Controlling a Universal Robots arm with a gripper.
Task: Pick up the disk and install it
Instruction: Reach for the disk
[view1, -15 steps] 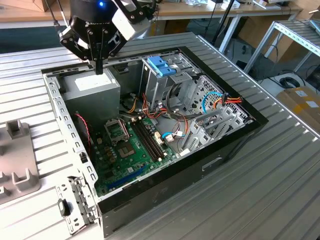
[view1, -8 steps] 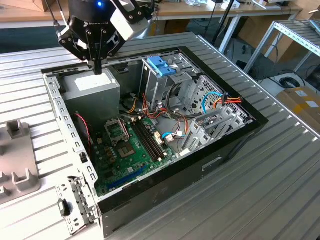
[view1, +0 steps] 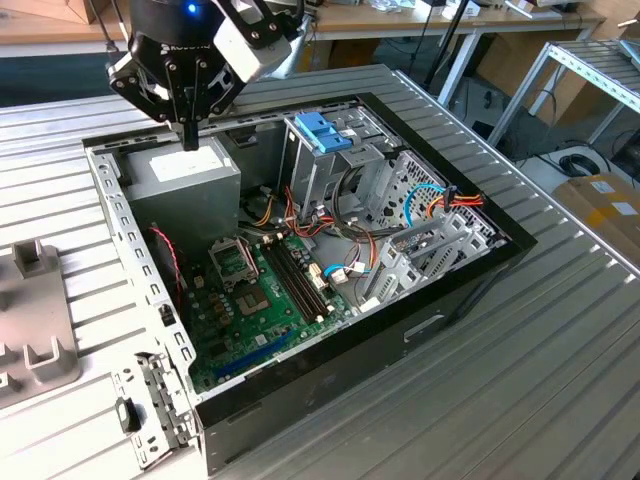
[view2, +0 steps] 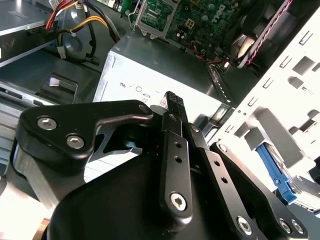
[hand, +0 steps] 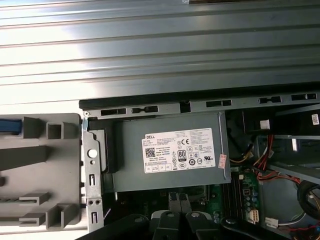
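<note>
My gripper (view1: 190, 138) hangs over the open computer case (view1: 470, 275), just above the grey power supply box (view1: 185, 172) with its white sticker (hand: 182, 150). Its black fingers (hand: 176, 199) are pressed together with nothing between them; one fingertip (view2: 173, 100) points at the box's top. Of the disk, a strip of blue frame (hand: 10, 125) shows in the grey slotted holder (hand: 47, 165) beside the case. That blue edge (view2: 276, 175) also appears in the second wrist view, while the disk's face is hidden. The holder (view1: 35, 330) stands at the exterior view's left.
Inside the case sit a green motherboard (view1: 255, 290), loose cables (view1: 440, 200) and a metal drive cage with a blue latch (view1: 322, 130) on top. A loose metal bracket (view1: 150, 410) lies in front of the case. The slatted metal table (view1: 530, 380) stretches toward the exterior view's right.
</note>
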